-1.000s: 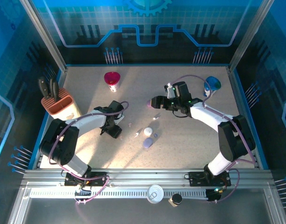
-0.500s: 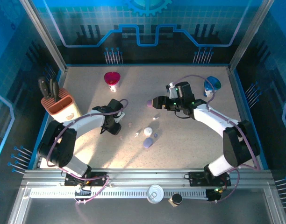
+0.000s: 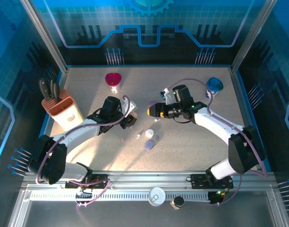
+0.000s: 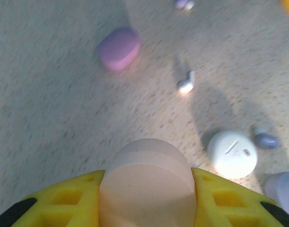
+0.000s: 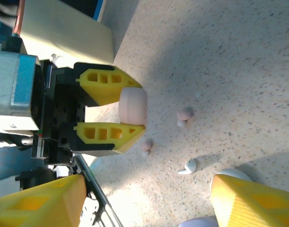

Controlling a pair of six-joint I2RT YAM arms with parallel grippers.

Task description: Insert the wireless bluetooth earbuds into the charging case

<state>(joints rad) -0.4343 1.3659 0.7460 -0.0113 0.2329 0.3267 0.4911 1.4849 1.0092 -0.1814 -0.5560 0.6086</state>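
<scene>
Pinkish case (image 4: 147, 175) clamped in left hand (image 5: 135, 109); white earbud (image 4: 186, 84) on table (image 4: 64, 118) beyond, apart; right hand (image 5: 149, 187) wide.

A robot lab cell: aluminium rails (image 3: 149, 176), blue printed walls (image 3: 149, 28).

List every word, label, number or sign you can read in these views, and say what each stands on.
No text can be read in any view.
white oval case: a short dash and a dot, too blurred to read.
pinkish case: no print on the side that shows.
back wall: a gear and line graphic, no letters.
white round lid on the front rail: faint marks, too small to read.
</scene>
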